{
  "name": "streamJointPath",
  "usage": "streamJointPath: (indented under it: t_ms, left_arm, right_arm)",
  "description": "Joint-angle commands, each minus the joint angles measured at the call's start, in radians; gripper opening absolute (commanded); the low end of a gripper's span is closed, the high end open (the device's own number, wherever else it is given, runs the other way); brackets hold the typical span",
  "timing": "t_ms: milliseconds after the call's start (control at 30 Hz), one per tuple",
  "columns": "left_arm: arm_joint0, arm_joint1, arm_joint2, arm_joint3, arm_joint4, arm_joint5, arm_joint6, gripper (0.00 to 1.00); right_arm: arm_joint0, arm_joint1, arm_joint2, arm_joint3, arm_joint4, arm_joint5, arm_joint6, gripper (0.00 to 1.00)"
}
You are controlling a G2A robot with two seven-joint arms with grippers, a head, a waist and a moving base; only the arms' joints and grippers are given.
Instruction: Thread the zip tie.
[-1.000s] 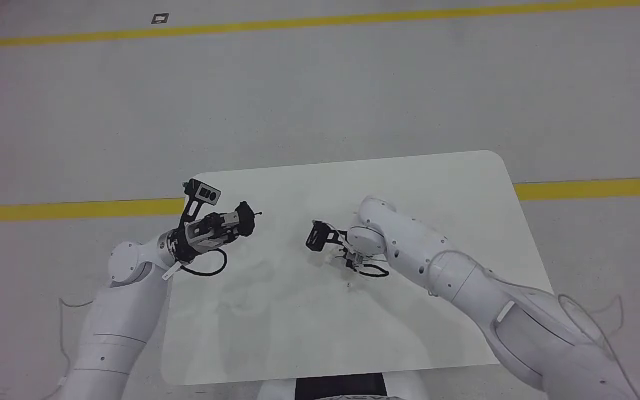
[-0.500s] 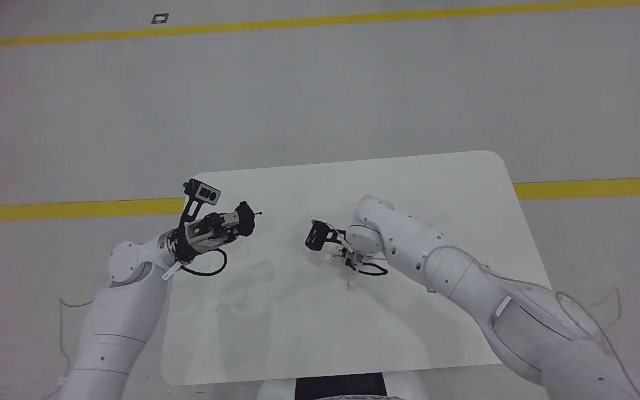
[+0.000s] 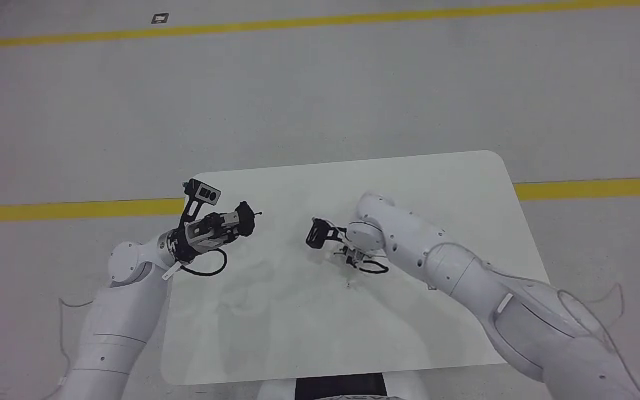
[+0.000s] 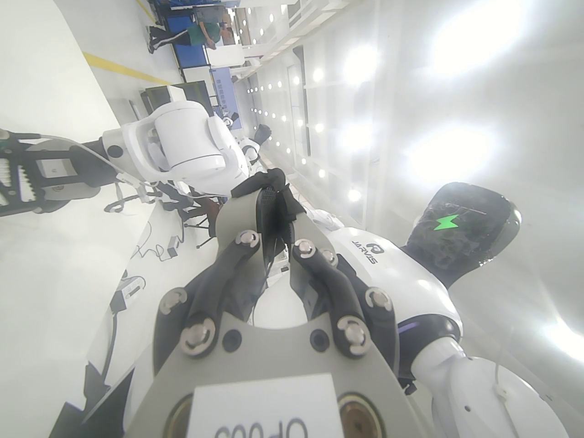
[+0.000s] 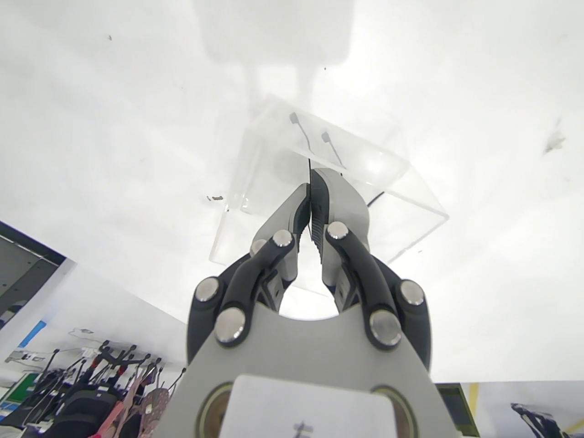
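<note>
You have the white table (image 3: 450,200) under both arms, the left arm (image 3: 130,275) over its left edge and the right arm (image 3: 440,262) reaching in towards the middle, the two well apart. Under the right arm you'll see a clear box (image 5: 401,170) standing on the table. Your right gripper (image 5: 311,179) points down into that box with its fingers pressed together on a thin black zip tie (image 5: 294,117), which runs from the fingertips to its small head inside the box. A second small head sits just beside it; you can't tell whether that is another tie or a reflection. Your left gripper (image 4: 273,184) is held above the table, fingers nearly together and pinching a thin black strip (image 4: 268,214); you can't tell whether it's a tie.
</note>
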Motion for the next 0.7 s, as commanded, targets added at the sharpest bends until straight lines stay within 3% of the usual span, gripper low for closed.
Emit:
streamJointPath:
  t_ms: [0,367,667]
  left_arm:
    - [0.0,0.0,0.0,0.0,0.0,0.0,0.0,0.0]
    - [0.0,0.0,0.0,0.0,0.0,0.0,0.0,0.0]
    - [0.0,0.0,0.0,0.0,0.0,0.0,0.0,0.0]
  right_arm:
    - [-0.002,0.008,0.011,-0.023,0.002,0.0,0.017,0.0]
    - [-0.052,0.087,0.13,-0.203,0.053,0.0,0.074,0.0]
    - [-0.166,0.178,0.348,-0.369,0.177,0.0,-0.003,0.0]
